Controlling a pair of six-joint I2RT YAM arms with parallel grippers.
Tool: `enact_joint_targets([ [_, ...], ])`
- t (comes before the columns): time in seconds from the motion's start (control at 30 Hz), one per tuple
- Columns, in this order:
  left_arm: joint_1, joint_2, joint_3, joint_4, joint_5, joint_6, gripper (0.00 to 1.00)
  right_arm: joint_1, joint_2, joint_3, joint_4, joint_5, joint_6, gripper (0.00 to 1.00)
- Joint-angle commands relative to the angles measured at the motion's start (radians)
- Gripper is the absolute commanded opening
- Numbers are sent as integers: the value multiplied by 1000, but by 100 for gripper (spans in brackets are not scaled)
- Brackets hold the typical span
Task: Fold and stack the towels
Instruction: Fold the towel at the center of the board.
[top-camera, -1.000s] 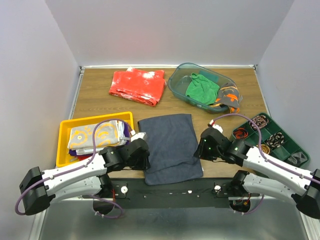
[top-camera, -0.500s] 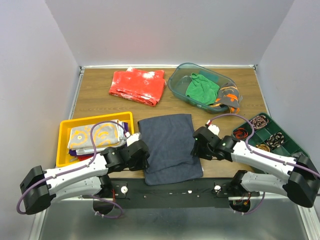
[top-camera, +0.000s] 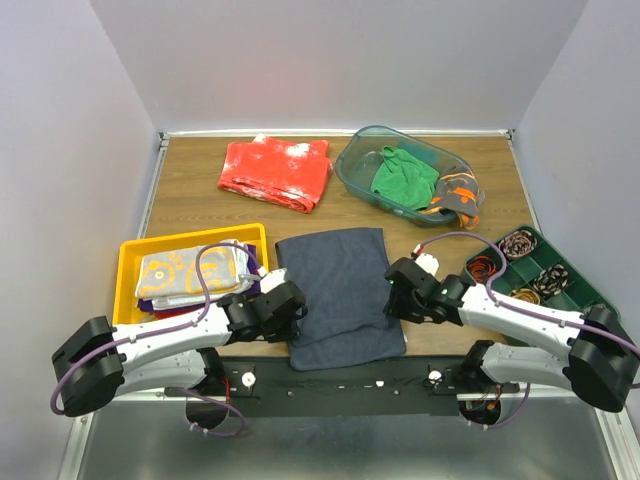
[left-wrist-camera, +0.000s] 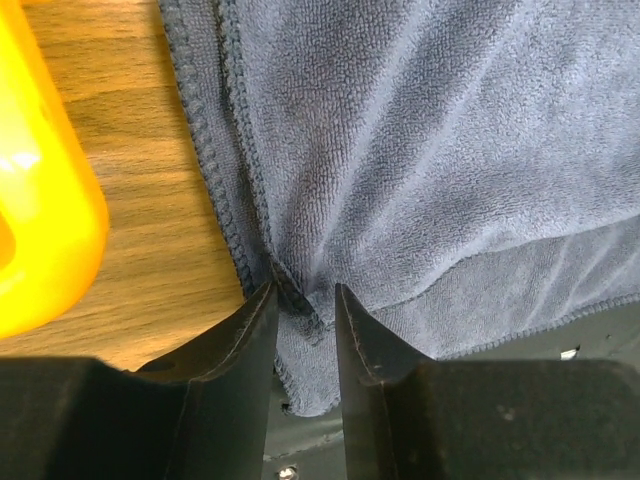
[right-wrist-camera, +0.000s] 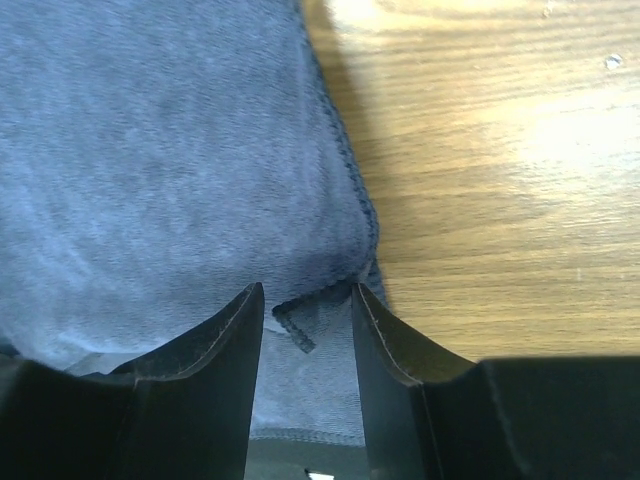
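Two grippers work one navy towel (top-camera: 343, 292), which lies flat between the yellow bin (top-camera: 128, 290) and green tray (top-camera: 580, 285). Left gripper (left-wrist-camera: 303, 300) is closing on its left hem; right gripper (right-wrist-camera: 305, 305) straddles the right edge, closing but not yet gripping it, likely to lift both sides for folding.

The yellow bin (top-camera: 128, 262) is crowding the navy towel's (top-camera: 340, 290) left edge; bare surface (top-camera: 430, 215) is lying open on its right.

left hand (left-wrist-camera: 303, 300) closing on the towel, right hand (right-wrist-camera: 305, 300) closing on the towel
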Motion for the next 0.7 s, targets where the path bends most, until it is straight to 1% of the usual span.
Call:
enact_joint_targets([
  [0.0,-11,14,-9,22,-12,9,35,5,-15,-29,11,31,29,47],
  [0.07,-11,17,-7,19,-12,15,34,5,-26,-35,8,33,32,46],
  [0.17,-14,13,-6,11,-9,19,27,4,-44,-44,-2,34,37,43],
  [0.2,-14,11,-6,8,-11,21,24,4,-52,-48,-6,34,41,40],
  [0.23,-14,7,-7,7,-11,24,23,5,-55,-50,-6,34,43,38],
  [0.27,-14,5,-7,10,-11,25,22,4,-64,-58,-5,34,44,34],
  [0.3,-12,5,-4,7,-11,25,18,5,-67,-59,-5,34,47,29],
  [0.37,-14,7,-4,7,-9,33,15,4,-72,-59,-5,28,49,24],
  [0.4,-14,10,-4,8,-6,35,11,4,-72,-59,-6,26,47,17],
  [0.47,-15,11,-6,5,-5,38,8,5,-72,-59,-8,23,47,12],
  [0.5,-14,11,-6,3,-5,38,5,5,-73,-58,-12,22,47,6],
  [0.53,-14,5,-6,2,-3,39,3,4,-75,-55,-14,22,46,3],
  [0.57,-14,2,-7,-6,-2,41,1,4,-78,-52,-17,22,43,1],
  [0.67,-14,-22,11,-45,9,53,0,5,-93,-24,-52,25,37,1],
])
